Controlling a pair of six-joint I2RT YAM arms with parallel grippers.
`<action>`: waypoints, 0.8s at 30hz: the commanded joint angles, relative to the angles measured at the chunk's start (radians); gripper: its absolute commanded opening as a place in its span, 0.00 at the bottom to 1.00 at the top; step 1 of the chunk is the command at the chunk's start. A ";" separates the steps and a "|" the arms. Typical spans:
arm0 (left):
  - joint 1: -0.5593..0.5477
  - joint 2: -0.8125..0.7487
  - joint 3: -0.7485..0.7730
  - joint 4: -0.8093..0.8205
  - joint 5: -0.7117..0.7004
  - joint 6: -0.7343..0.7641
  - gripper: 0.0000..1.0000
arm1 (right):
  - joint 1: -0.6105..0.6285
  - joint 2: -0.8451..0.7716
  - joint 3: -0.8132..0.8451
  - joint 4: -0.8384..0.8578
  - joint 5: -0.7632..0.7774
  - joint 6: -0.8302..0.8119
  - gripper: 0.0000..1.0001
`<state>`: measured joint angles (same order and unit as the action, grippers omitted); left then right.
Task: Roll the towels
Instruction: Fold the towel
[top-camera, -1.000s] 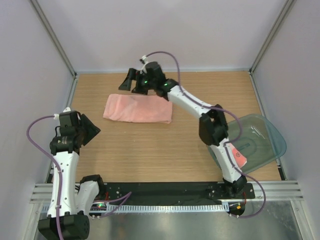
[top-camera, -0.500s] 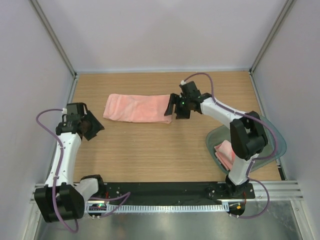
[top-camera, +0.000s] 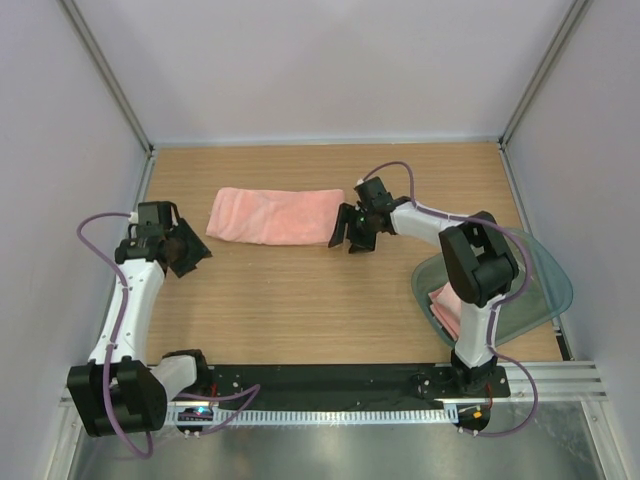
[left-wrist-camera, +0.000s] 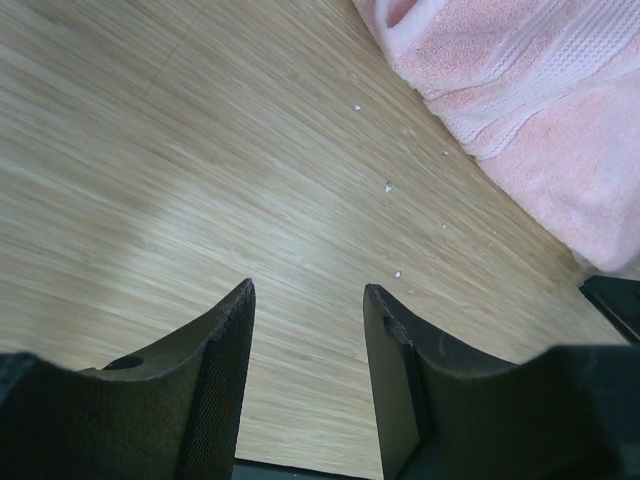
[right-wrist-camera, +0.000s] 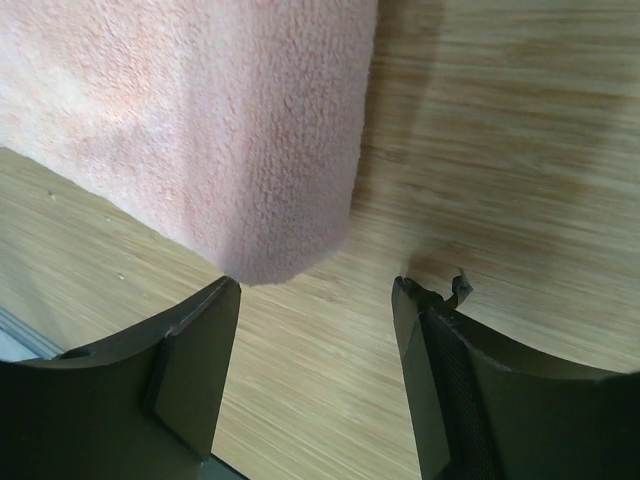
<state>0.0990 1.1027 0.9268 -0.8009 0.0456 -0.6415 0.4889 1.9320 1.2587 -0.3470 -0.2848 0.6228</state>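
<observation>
A pink towel (top-camera: 275, 216) lies folded into a long strip on the wooden table, in the back middle. My right gripper (top-camera: 350, 237) is open and empty, low at the strip's right end; the right wrist view shows that end's corner (right-wrist-camera: 290, 170) just ahead of the open jaws (right-wrist-camera: 318, 290). My left gripper (top-camera: 192, 252) is open and empty, a little left of the strip's left end; the left wrist view shows that end (left-wrist-camera: 520, 110) at the upper right, ahead of the jaws (left-wrist-camera: 308, 292). A second pink towel (top-camera: 452, 303) lies in the bin.
A clear green-tinted bin (top-camera: 540, 285) sits at the table's right side, under the right arm. White walls with metal posts enclose the table on three sides. A black rail (top-camera: 320, 380) runs along the near edge.
My right gripper has swung from behind the towel's middle to its right end and dropped low. My left gripper has moved down a little, still just left of the towel's left end.
</observation>
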 joint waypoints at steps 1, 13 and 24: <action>-0.005 -0.001 -0.002 0.032 -0.010 0.031 0.48 | -0.012 -0.007 0.010 0.112 -0.030 0.050 0.70; -0.005 0.020 -0.013 0.052 -0.001 0.042 0.48 | -0.035 0.071 0.085 0.118 -0.010 0.068 0.70; -0.005 0.048 0.023 0.063 0.010 0.049 0.48 | -0.039 -0.016 -0.002 -0.021 0.053 -0.063 0.15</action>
<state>0.0982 1.1389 0.9154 -0.7746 0.0460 -0.6159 0.4515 2.0075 1.2915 -0.2520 -0.2939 0.6502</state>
